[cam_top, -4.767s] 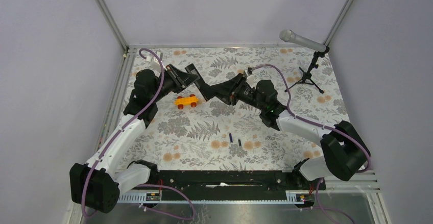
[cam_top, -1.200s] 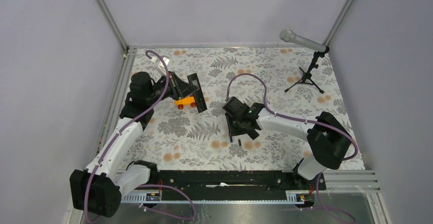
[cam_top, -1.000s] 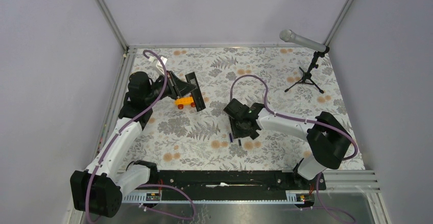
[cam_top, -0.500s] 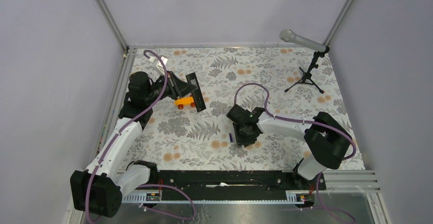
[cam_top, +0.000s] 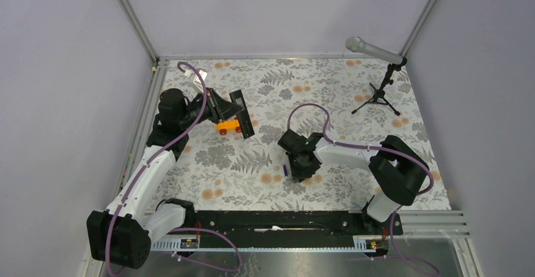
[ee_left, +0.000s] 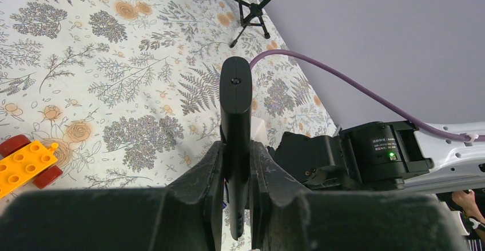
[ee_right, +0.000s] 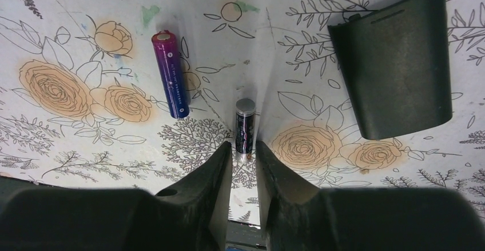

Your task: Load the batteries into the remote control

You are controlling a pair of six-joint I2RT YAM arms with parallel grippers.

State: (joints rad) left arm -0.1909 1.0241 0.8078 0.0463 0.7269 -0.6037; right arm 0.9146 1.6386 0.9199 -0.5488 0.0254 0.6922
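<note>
right wrist: hand (ee_right: 244,147) narrowly straddles battery (ee_right: 245,122)

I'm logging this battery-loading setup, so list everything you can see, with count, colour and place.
remote control: one, black, held off the table by the left gripper
purplish-blue battery: one, lying on the cloth beside the darker one
darker battery: one, dark, on the cloth, near end between the right gripper's fingers
cover: one, black, flat on the cloth, on the darker battery's other side
toy car: one, orange with red wheels, on the cloth by the remote control
microphone: one, grey, on a black stand, far right corner
cloth: one, white floral, over the table
left gripper: one, black, shut on the remote control
right gripper: one, black, jaws narrow; grip unclear
</note>
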